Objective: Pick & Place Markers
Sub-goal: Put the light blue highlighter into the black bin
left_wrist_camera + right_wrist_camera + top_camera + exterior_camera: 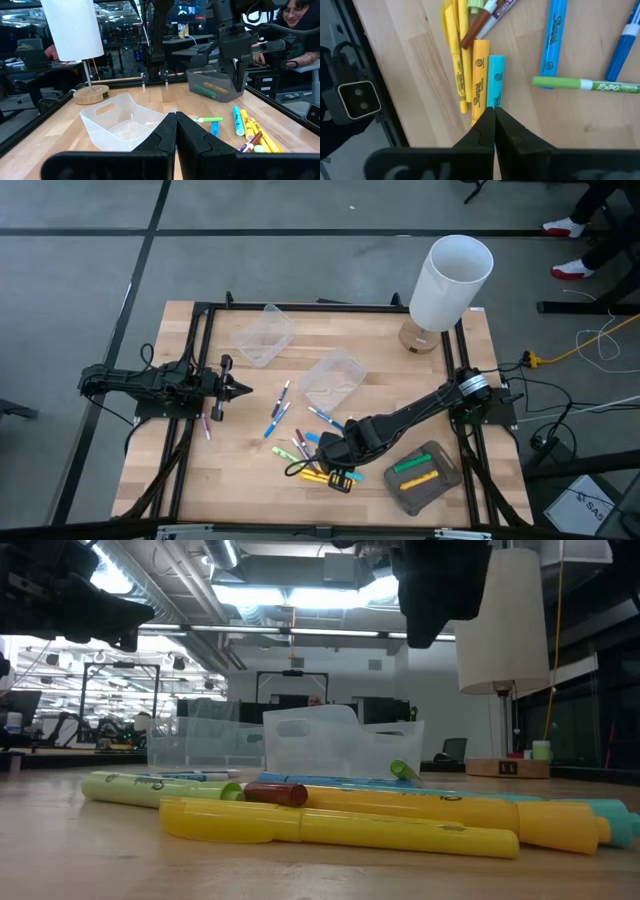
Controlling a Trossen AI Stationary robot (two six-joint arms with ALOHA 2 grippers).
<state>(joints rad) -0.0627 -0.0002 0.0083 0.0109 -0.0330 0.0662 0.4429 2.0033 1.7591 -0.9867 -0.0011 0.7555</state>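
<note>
The right claw hangs right over the heap of markers near the front edge of the worktop, and that is the relation that matters: the pens lie straight beneath it, not off to a side. Its fingers are clenched tip to tip with nothing between them. In the right wrist view, the closed claw points down at the butt ends of an orange marker and a light blue marker lying side by side, touching, with yellow markers packed against the orange one. All four run parallel, and their long axis runs away from the wrist camera, along the seam of the closed fingers. I would judge the claw has to open first, and no quarter turn of the wrist is needed for the fingers to straddle a single pen across its width; with the pens packed so tight, catching two at once looks like the risk.

More markers lie scattered toward the middle of the worktop, a green one lying crosswise to the pack.

The left claw waits at the left side, also clenched and empty, well apart from the heap. The right arm is plainly the nearer one.
</note>
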